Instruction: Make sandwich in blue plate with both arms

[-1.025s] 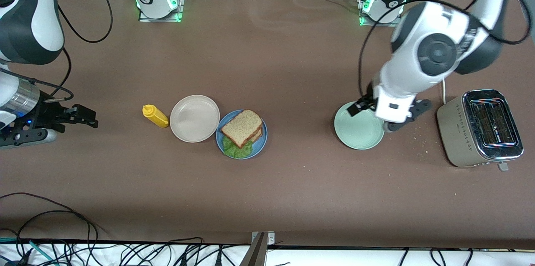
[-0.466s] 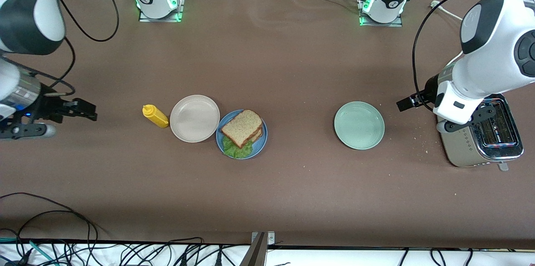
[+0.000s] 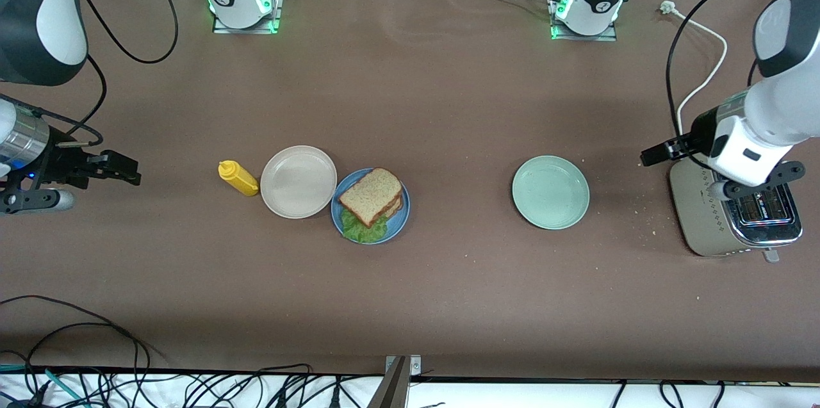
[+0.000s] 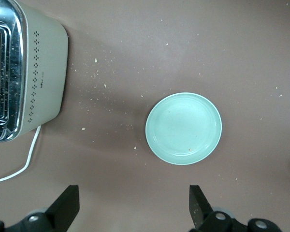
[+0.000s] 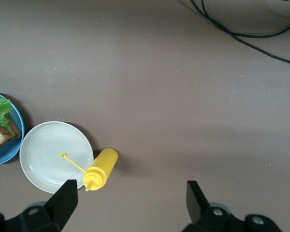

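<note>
We see the brown wholegrain sandwich with green lettuce (image 3: 371,203) lying on the round matte blue plate (image 3: 398,218) beside a beige plate (image 3: 298,181), while the left gripper (image 3: 655,155), fingers apart, hangs by the toaster (image 3: 705,222) and the right gripper (image 3: 122,169), likewise apart and empty, hangs above bare table.

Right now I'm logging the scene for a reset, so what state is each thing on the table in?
sandwich: assembled on the blue plate, lettuce sticking out.
blue plate: holds the sandwich.
beige plate: empty.
mint-green plate: empty.
mustard bottle: standing upright beside the beige plate.
toaster: slots empty.
left gripper: jaws open, holding nothing, over the toaster.
right gripper: jaws open, holding nothing, at the right arm's end.
</note>
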Motion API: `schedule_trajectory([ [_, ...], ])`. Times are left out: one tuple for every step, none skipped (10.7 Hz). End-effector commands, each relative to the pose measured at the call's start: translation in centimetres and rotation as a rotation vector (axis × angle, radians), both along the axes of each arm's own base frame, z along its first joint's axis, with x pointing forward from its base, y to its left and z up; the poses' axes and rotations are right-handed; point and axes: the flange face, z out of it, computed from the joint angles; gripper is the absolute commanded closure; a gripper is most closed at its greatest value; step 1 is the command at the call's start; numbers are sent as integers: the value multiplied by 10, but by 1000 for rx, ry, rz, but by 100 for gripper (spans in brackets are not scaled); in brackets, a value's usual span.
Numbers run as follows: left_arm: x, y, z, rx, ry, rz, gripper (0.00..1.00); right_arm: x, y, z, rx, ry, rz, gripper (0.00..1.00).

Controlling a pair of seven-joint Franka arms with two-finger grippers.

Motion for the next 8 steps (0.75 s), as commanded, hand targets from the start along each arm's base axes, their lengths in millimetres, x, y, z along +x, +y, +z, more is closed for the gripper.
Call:
schedule_trajectory([
  [-29, 24, 15, -87, -4, -38, 0, -3, 4, 8, 18, 2, -15, 0],
  [-35, 26, 13, -90, 2, -60, 1, -2, 4, 10, 18, -1, -14, 0],
  [-42, 28, 6, -88, 14, -93, 2, -2, 4, 10, 18, 0, -14, 0],
  [-43, 30, 1, -84, -2, -105, 2, -3, 4, 9, 18, 5, -15, 0],
  [-43, 31, 0, -81, -5, -108, 2, -3, 4, 9, 18, 5, -14, 0],
  [-44, 37, -7, -65, 7, -127, 2, -3, 5, 10, 15, 3, -12, 0],
  [-45, 42, -10, -48, 12, -176, 2, -3, 6, 10, 13, 5, -8, 0],
  [-43, 48, -11, -49, 11, -182, 2, -3, 6, 10, 9, 5, -6, 0],
])
